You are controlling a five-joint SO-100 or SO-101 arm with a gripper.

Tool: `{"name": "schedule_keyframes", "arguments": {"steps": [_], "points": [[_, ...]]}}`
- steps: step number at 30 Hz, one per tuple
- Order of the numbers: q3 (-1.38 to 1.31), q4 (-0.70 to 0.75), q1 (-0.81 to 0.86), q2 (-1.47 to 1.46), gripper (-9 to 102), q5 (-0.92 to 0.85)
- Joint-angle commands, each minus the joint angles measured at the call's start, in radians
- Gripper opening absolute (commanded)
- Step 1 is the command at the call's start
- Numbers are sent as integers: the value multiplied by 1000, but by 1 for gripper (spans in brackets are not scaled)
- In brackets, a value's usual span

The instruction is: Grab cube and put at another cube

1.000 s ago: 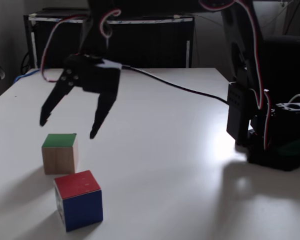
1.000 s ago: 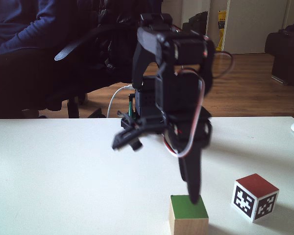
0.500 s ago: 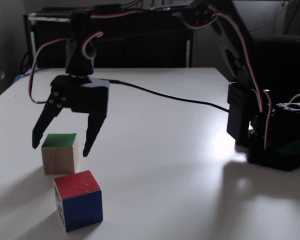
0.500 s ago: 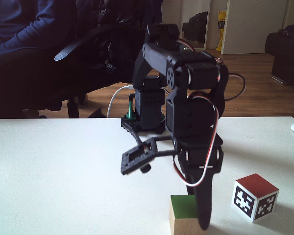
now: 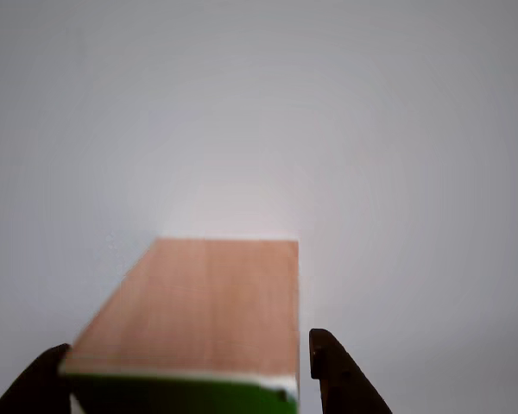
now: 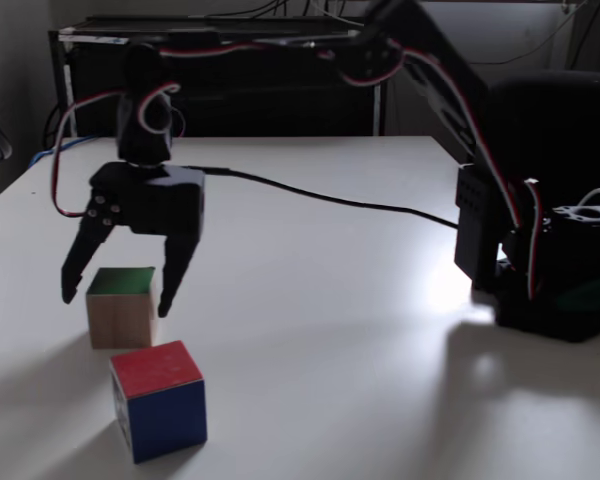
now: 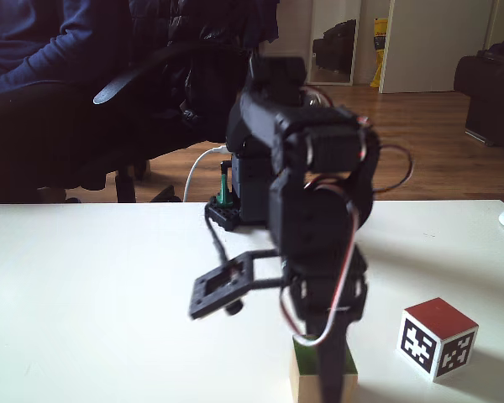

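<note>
Two dark fingertips flank the cube (image 5: 194, 319) in the other view, one at each lower corner, its green face at the bottom edge — the white worktop (image 5: 259, 112) lies bare beyond.

In a fixed view the claw (image 6: 115, 295) hangs spread wide astride the cube (image 6: 121, 306), tips beside its upper edges, contact not discernible. Another cube (image 6: 158, 400), red on top and blue on its side, stands just in front, apart.

In another fixed view the arm hides most of the cube (image 7: 307, 378); another cube (image 7: 437, 338) shows its marker to the right. A dark office chair (image 7: 151, 92) stands behind the worktop.
</note>
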Motion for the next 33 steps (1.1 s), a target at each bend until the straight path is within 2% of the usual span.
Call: {"name": "schedule_keyframes", "arguments": {"steps": [1, 5, 7, 13, 19, 33], "points": [[-138, 51, 12, -34, 39, -14], [-344, 152, 21, -158, 32, -29], [-618, 267, 29, -305, 28, -37], [-735, 267, 61, -370, 12, -52], [-710, 268, 63, -316, 6, -48], [-356, 268, -133, 23, 6, 84]]}}
